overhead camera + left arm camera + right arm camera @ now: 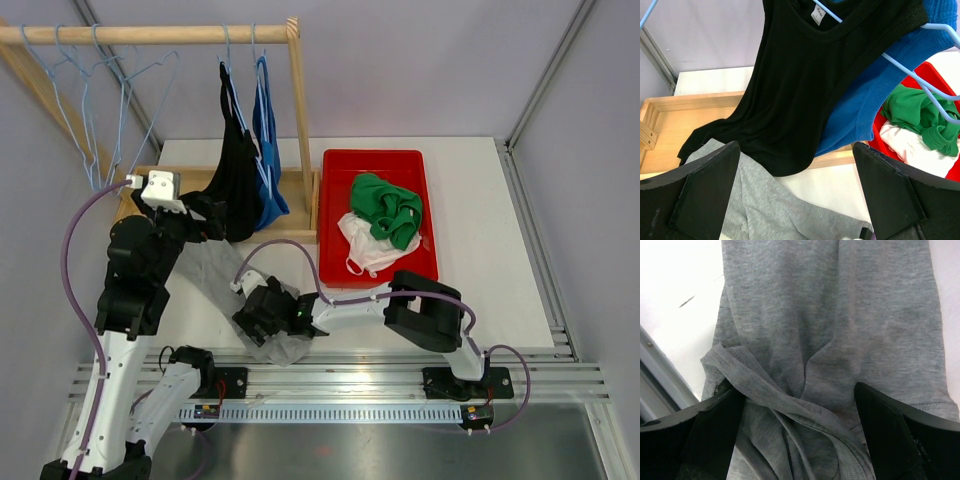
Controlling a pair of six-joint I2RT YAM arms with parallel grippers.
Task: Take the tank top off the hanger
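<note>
A black tank top (238, 170) and a blue tank top (268, 150) hang on light-blue wire hangers from the wooden rail (150, 34). A grey tank top (215, 270) lies flat on the table, off any hanger. My left gripper (215, 218) is open and empty just in front of the black top's hem; the left wrist view shows the black top (795, 85), the blue top (865, 100) and the grey top (770, 205). My right gripper (262, 315) is open, its jaws low over the bunched strap end of the grey top (830, 315).
Several empty wire hangers (100, 90) hang at the rail's left. The rack's wooden base (300, 190) and post stand behind the left gripper. A red tray (380, 160) at the right holds a green garment (388, 208) and a white one (368, 250).
</note>
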